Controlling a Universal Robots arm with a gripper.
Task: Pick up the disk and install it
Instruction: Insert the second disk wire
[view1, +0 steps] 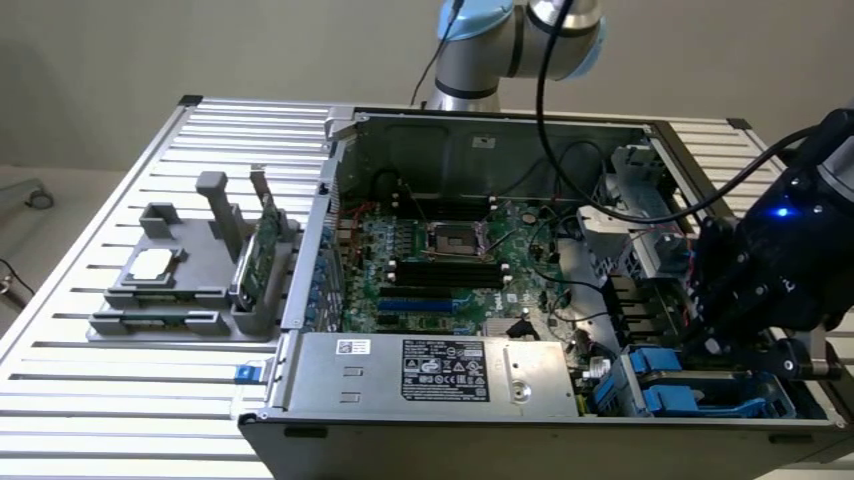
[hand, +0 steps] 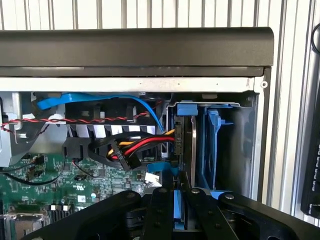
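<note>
A: Where's the arm?

B: Reaching down over the open computer case (view1: 534, 250) at the exterior view's right, its tool (hand: 175, 205) low in the near corner by the blue drive bays (view1: 694, 385).

A: And the tool itself?

B: Its fingers (hand: 157, 215) are nearly closed, pinching the disk (hand: 184, 150), which stands on edge, partly inside the bay with its blue carrier frame.

A: What does the wrist view add?

B: One bundle of red, yellow and black wires (hand: 135, 147) beside the disk, plus one blue cable (hand: 100, 100). The exterior view has one grey holder (view1: 200, 280) on the bench (view1: 134, 400).
</note>
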